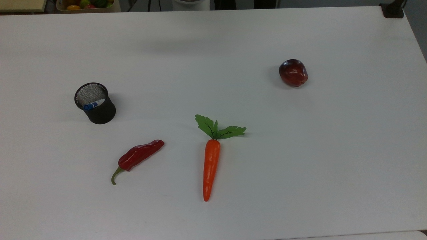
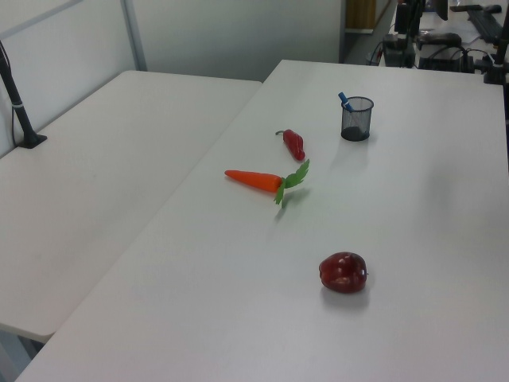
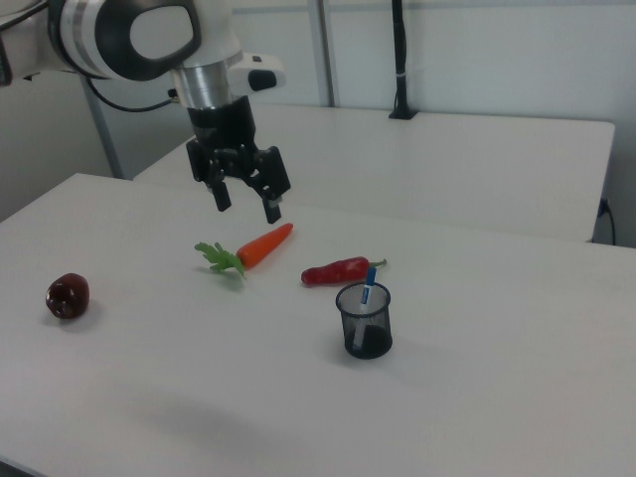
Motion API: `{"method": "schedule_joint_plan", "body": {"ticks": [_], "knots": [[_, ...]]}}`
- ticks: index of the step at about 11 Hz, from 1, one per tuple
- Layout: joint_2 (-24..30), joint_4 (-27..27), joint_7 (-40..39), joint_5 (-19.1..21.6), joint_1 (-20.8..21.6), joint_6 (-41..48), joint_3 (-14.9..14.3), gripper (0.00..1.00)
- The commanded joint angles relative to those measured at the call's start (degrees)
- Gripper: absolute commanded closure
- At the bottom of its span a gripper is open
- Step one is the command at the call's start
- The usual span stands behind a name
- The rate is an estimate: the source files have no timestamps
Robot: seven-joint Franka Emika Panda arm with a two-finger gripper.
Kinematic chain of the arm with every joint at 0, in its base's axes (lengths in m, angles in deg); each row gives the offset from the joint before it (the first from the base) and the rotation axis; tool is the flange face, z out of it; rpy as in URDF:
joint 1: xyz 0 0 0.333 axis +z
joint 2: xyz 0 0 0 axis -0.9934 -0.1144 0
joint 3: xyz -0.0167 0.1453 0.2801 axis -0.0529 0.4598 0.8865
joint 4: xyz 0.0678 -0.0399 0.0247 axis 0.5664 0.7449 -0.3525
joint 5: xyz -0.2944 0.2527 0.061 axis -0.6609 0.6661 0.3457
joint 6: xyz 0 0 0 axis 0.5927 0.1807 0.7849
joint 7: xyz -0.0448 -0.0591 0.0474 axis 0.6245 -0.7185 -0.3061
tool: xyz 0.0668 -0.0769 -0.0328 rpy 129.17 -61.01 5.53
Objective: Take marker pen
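Observation:
The marker pen (image 1: 93, 104) has a white barrel and a blue cap and stands tilted inside a black mesh cup (image 1: 98, 113) at the top view's left. In the left view the marker pen (image 2: 345, 101) pokes its blue cap above the cup (image 2: 356, 119); in the right view the marker pen (image 3: 369, 285) leans in the cup (image 3: 366, 323). My gripper (image 3: 247, 207) hangs open high over the table in the right view, above the carrot's leaves and well to the right view's left of the cup. Nothing is between its fingers.
An orange carrot (image 1: 210, 163) with green leaves lies mid-table, a red chili pepper (image 1: 138, 155) beside it, nearer the cup. A dark red apple (image 1: 293, 72) sits at the top view's upper right. A bin of fruit (image 1: 85, 4) stands beyond the far edge. A second table (image 2: 95, 175) adjoins.

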Motion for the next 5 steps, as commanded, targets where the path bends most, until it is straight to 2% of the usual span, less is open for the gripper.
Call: {"method": "schedule_joint_plan", "body": {"ticks": [1, 5], "knots": [[-2.5, -0.2, -3.6, -0.4, -2.6, -5.0, -0.2, 0.0], [-7.2, -0.2, -3.4, 0.5, -4.9, -17.3, -0.2, 0.0]]}}
